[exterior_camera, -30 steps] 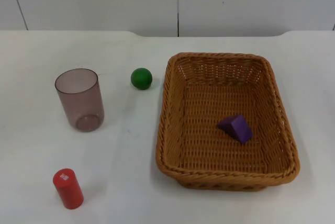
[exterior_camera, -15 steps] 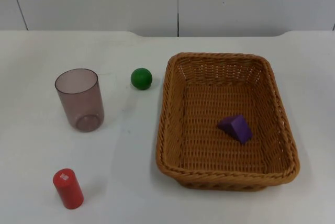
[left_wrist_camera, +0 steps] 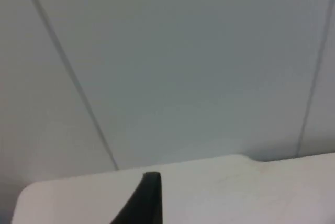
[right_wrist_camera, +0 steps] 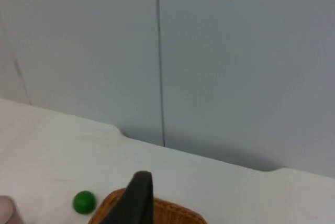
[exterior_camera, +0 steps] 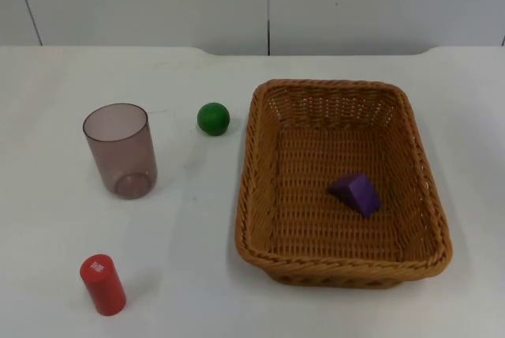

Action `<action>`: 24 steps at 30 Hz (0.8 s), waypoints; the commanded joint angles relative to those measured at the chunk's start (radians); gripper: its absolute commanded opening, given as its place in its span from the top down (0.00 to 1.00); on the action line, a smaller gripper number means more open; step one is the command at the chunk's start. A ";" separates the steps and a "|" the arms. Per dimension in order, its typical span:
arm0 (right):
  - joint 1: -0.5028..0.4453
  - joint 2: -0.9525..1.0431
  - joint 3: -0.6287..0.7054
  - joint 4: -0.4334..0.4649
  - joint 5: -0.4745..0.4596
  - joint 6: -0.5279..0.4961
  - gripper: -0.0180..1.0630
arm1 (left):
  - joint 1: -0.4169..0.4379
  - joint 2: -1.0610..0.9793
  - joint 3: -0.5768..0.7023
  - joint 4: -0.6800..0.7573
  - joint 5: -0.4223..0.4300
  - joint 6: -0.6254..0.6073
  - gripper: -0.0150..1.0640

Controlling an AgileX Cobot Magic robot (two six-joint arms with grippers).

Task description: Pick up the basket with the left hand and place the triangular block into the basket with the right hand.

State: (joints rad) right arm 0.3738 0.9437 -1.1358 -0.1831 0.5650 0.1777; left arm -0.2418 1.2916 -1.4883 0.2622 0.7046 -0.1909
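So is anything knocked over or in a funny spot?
Nothing is spilled or broken. The purple block already lies in the basket, and the basket sits flat on the table. The cup and red cylinder stand upright, and the green ball rests beside the basket.

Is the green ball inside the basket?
No, the green ball lies on the table, left of the basket.

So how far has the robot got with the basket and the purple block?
The purple triangular block already lies inside the wicker basket, which stands on the white table, so the main job looks done. Nothing is in hand: the left gripper and right gripper both face the grey partition wall. Little, if anything, looks left.
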 commanded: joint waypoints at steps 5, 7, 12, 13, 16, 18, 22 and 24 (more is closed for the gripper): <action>-0.276 -0.003 0.060 -0.141 -0.112 0.192 0.01 | 0.072 -0.103 0.059 0.043 -0.001 -0.017 0.01; -0.325 -0.015 0.060 -0.149 -0.112 0.187 0.01 | 0.083 -0.130 0.074 0.060 -0.002 -0.027 0.01; -0.414 -0.102 0.060 -0.149 -0.123 0.082 0.01 | 0.128 -0.237 0.153 0.097 -0.030 -0.071 0.01; -0.414 -0.127 0.062 -0.151 -0.125 0.045 0.01 | 0.136 -0.270 0.182 0.097 -0.068 -0.079 0.01; -0.410 -0.221 0.062 -0.077 -0.125 -0.011 0.01 | 0.139 -0.362 0.260 0.083 -0.166 -0.079 0.01; -0.410 -0.260 0.062 -0.041 -0.121 -0.049 0.01 | 0.139 -0.393 0.282 0.077 -0.171 -0.079 0.01; -0.410 -0.415 0.062 0.056 -0.081 -0.227 0.01 | 0.139 -0.520 0.361 0.075 -0.144 -0.079 0.01; -0.410 -0.446 0.062 0.039 -0.051 -0.251 0.01 | 0.139 -0.561 0.378 0.075 -0.142 -0.079 0.01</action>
State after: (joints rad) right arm -0.0306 0.5318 -1.0745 -0.1451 0.4839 -0.0243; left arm -0.1048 0.7757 -1.1285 0.3442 0.5613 -0.2618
